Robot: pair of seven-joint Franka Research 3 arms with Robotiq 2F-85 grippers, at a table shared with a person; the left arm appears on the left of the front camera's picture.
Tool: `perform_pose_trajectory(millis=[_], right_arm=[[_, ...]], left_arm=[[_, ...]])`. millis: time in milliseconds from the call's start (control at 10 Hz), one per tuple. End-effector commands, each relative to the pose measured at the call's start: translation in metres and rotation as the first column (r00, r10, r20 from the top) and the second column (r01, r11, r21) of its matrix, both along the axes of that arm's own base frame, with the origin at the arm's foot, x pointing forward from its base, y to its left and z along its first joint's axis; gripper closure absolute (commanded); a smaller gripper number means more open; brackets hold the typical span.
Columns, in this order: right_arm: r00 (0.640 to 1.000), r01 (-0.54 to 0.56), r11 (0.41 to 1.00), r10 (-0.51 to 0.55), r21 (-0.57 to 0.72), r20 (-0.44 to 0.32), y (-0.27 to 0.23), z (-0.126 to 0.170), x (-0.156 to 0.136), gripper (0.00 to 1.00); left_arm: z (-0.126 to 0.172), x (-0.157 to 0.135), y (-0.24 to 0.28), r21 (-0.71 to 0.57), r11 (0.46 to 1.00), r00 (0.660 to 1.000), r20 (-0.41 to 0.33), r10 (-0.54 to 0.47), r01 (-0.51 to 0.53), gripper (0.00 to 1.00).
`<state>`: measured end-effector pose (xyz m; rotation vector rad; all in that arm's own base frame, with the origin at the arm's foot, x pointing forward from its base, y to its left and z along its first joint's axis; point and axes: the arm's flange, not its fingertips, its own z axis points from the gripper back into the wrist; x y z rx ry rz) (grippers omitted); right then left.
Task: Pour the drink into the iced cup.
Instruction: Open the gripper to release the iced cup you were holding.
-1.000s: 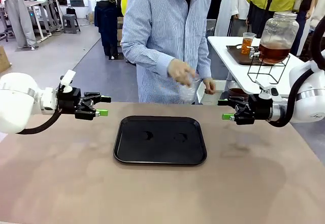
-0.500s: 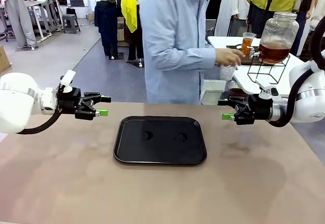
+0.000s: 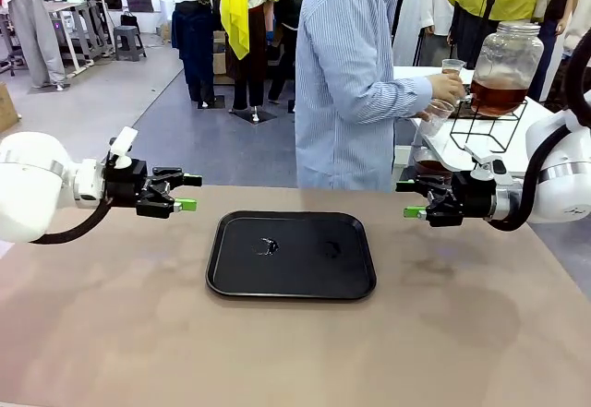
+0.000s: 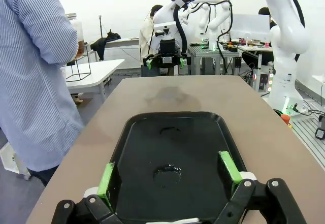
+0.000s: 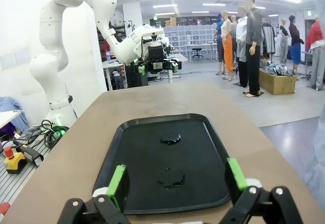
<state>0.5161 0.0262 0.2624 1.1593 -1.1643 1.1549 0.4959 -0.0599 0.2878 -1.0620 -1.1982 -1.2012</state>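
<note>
The drink (image 3: 499,96) is amber liquid in a big glass dispenser jar on a wire stand, on the white side table at the back right. A person in a striped shirt stands facing it and holds a clear plastic cup (image 3: 436,114) tilted by the jar's tap; I cannot make out what the cup holds. My left gripper (image 3: 189,193) (image 4: 167,173) hovers open left of the black tray (image 3: 214,269). My right gripper (image 3: 408,198) (image 5: 176,177) hovers open right of it. Nothing is between either pair of fingers.
The tray (image 4: 127,127) (image 5: 109,148) lies mid-table with two small wet patches (image 3: 266,246) on it. A second cup (image 3: 452,64) stands beside the jar, partly behind the person's hand. Bare brown tabletop (image 3: 295,352) surrounds the tray.
The person has turned away from my table toward the side table and carried the clear cup over to the jar. Neither arm has moved.
</note>
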Motion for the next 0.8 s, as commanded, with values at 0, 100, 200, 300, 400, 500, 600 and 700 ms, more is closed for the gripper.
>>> perform_pose_trajectory(millis=[0, 100, 200, 300, 400, 500, 600, 700], right_arm=[[1.0, -0.001, 1.0, 0.001, -0.001, -0.002, 0.0008, 0.0027, 0.0007, 0.0], [1.0, -0.001, 1.0, 0.001, -0.001, -0.002, 0.0008, 0.0027, 0.0007, 0.0], [1.0, -0.001, 1.0, 0.001, -0.001, -0.002, 0.0008, 0.0027, 0.0007, 0.0], [1.0, -0.001, 1.0, 0.001, -0.001, -0.002, 0.0008, 0.0027, 0.0007, 0.0], [1.0, -0.001, 1.0, 0.001, -0.001, -0.002, 0.0008, 0.0027, 0.0007, 0.0], [1.0, -0.001, 1.0, 0.001, -0.001, -0.002, 0.0008, 0.0027, 0.0007, 0.0], [1.0, -0.001, 1.0, 0.001, -0.001, -0.002, 0.0008, 0.0027, 0.0007, 0.0], [1.0, -0.001, 1.0, 0.001, -0.001, -0.002, 0.0008, 0.0027, 0.0007, 0.0]], left_arm=[[0.0015, 0.0001, -0.0014, 0.002, 1.0, 1.0, 0.003, 0.01, -0.01, 0.0], [0.0015, 0.0001, -0.0014, 0.002, 1.0, 1.0, 0.003, 0.01, -0.01, 0.0], [0.0015, 0.0001, -0.0014, 0.002, 1.0, 1.0, 0.003, 0.01, -0.01, 0.0], [0.0015, 0.0001, -0.0014, 0.002, 1.0, 1.0, 0.003, 0.01, -0.01, 0.0], [0.0015, 0.0001, -0.0014, 0.002, 1.0, 1.0, 0.003, 0.01, -0.01, 0.0], [0.0015, 0.0001, -0.0014, 0.002, 1.0, 1.0, 0.003, 0.01, -0.01, 0.0], [0.0015, 0.0001, -0.0014, 0.002, 1.0, 1.0, 0.003, 0.01, -0.01, 0.0], [0.0015, 0.0001, -0.0014, 0.002, 1.0, 1.0, 0.003, 0.01, -0.01, 0.0]])
